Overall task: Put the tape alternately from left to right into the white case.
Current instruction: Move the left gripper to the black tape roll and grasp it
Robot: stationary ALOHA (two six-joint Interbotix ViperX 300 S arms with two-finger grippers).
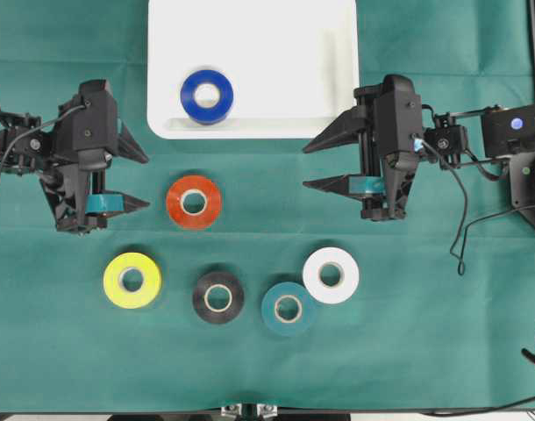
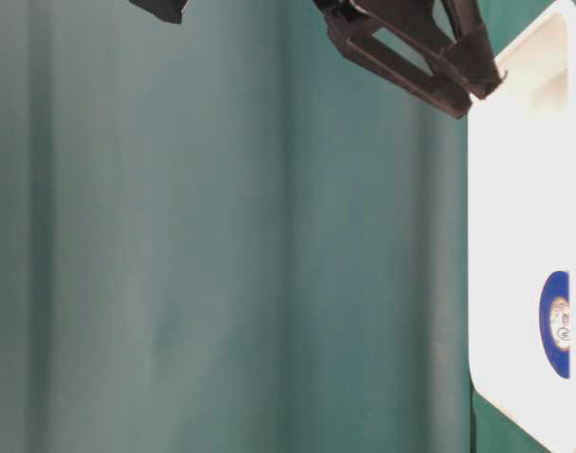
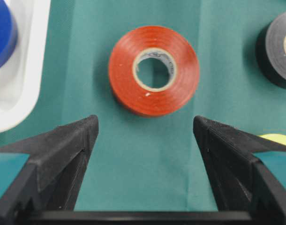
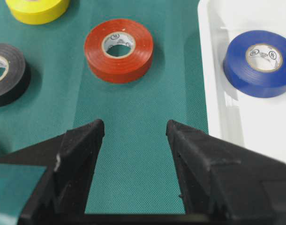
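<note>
Looking from overhead: blue roll lying flat in white case; red-orange roll on green cloth between left gripper and right gripper, both spread and empty. From left wrist: red-orange roll ahead of parted jaws. From right wrist: same, blue roll at right.

The table cover is matt green cloth with a fine weave and soft creases. The white case looks like smooth, slightly glossy plastic. The red-orange roll has a shiny, finely ridged face and a pale papery core. The gripper fingers are matt black plastic with a grainy surface.
</note>
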